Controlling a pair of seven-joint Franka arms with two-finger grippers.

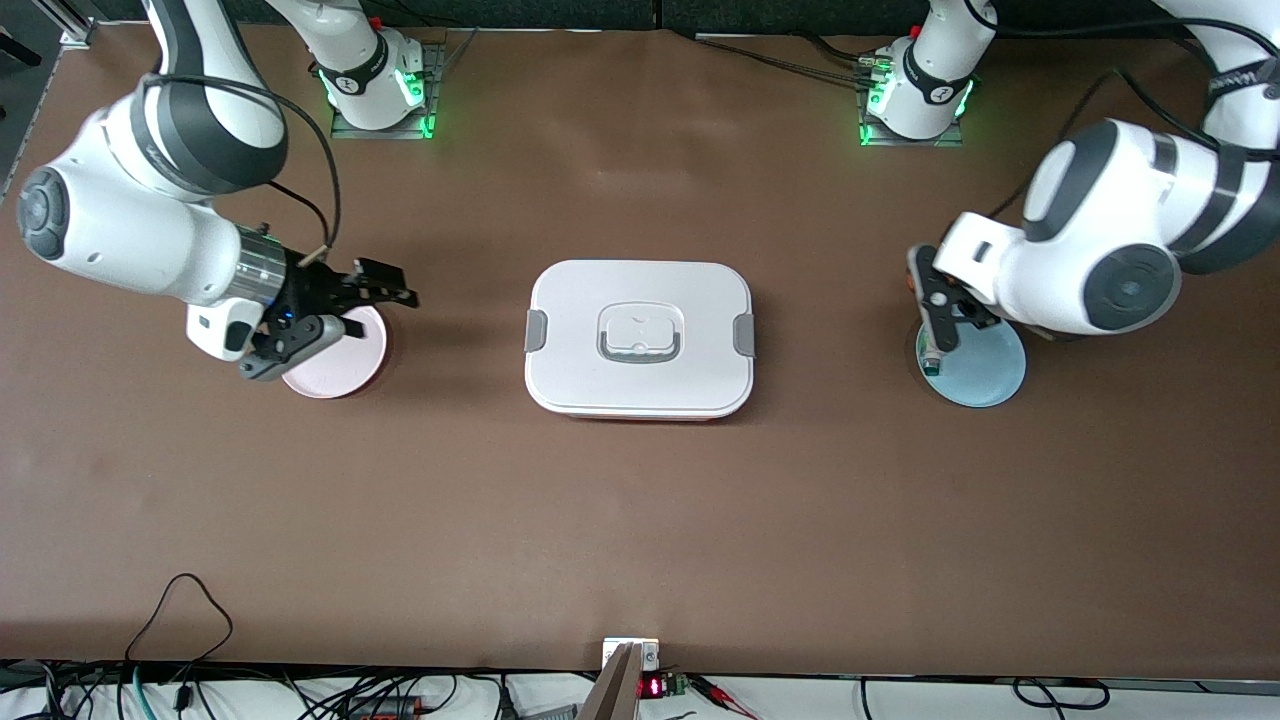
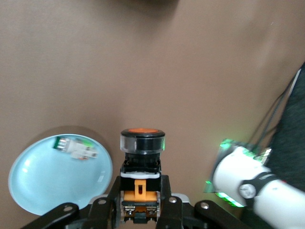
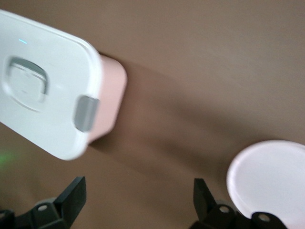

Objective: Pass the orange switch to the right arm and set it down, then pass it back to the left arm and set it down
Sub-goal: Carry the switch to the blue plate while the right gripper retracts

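Note:
My left gripper [image 1: 928,292] is shut on the orange switch [image 1: 914,274] and holds it in the air over the edge of the blue plate [image 1: 985,370]. In the left wrist view the switch [image 2: 141,143] stands between the fingers [image 2: 164,191], its orange face pointing away from the gripper [image 2: 139,198]. My right gripper [image 1: 385,287] is open and empty over the edge of the pink plate [image 1: 335,360]; in the right wrist view it [image 3: 138,198] shows wide apart. The white box [image 1: 640,338] stands on the table between the two plates, lid shut.
A small white-and-green switch part [image 1: 931,360] lies on the blue plate [image 2: 43,183], also in the left wrist view [image 2: 76,147]. The right wrist view shows the box [image 3: 47,81] and the empty pink plate [image 3: 271,183]. Brown table [image 1: 640,520] spreads around.

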